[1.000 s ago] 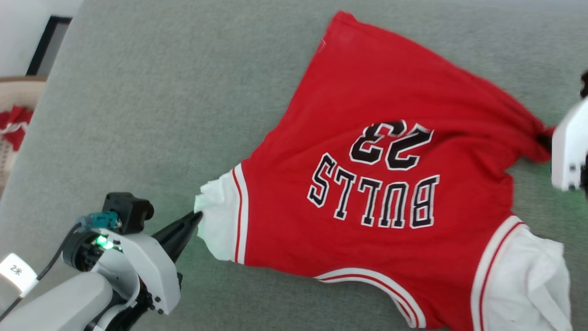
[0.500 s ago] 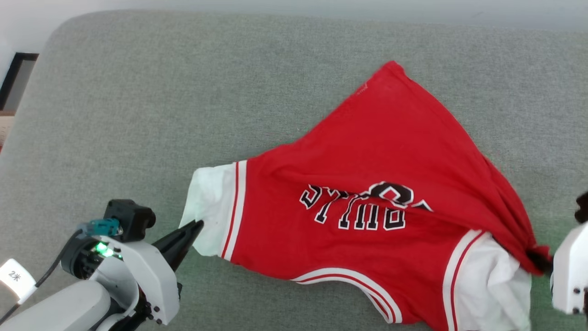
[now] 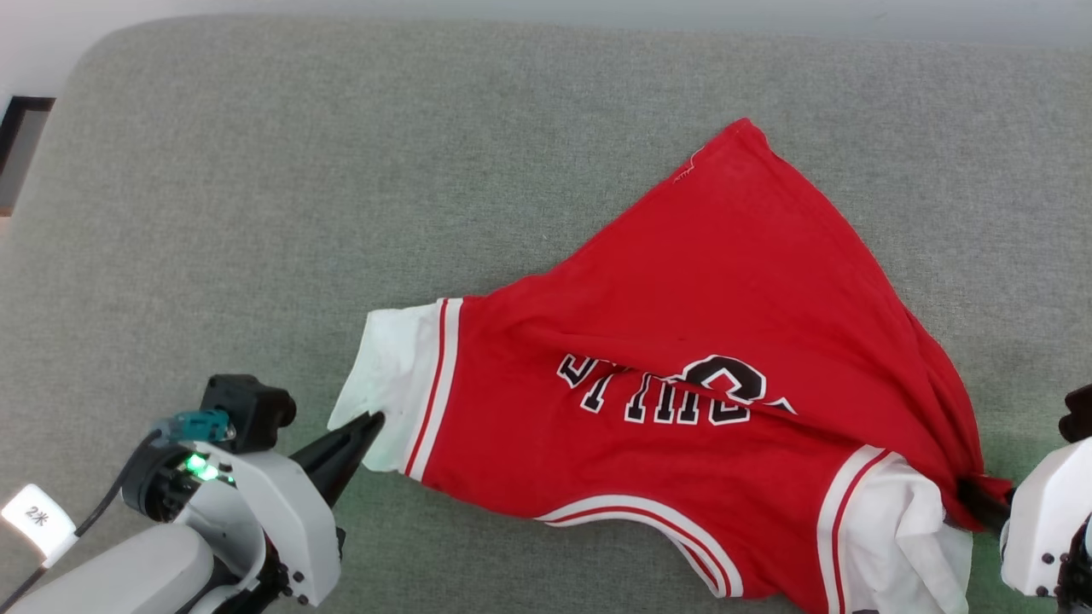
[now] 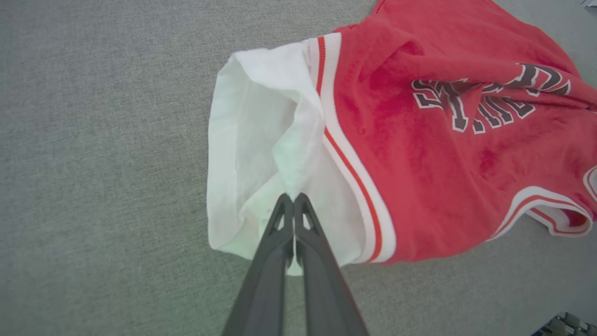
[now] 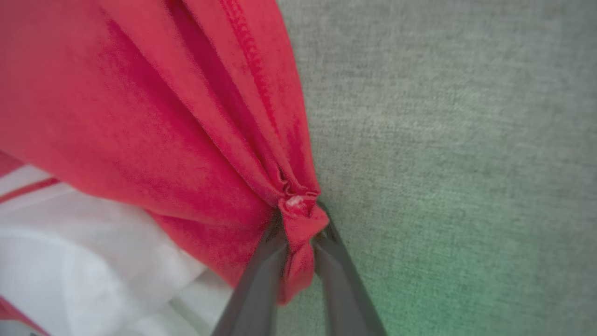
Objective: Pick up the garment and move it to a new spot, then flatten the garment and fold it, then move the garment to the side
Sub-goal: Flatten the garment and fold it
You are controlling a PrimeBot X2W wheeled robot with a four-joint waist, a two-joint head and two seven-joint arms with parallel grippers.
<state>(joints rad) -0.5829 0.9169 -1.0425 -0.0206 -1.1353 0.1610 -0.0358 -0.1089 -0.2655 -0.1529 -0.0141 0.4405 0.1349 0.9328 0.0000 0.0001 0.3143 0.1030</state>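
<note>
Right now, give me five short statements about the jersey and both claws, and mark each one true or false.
1. The left claw pinches the jersey's white lining. True.
2. The jersey lies flat with its lettering fully readable. False: a fold of red cloth covers part of the letters and the number.
3. The right claw has red cloth bunched between its fingers. True.
4. The jersey rests on a wooden table. False: it lies on a grey fabric surface.
5. Both claws hold the same corner of the jersey. False: they are at opposite ends, the left at the white lining, the right at a gathered red tip.
</note>
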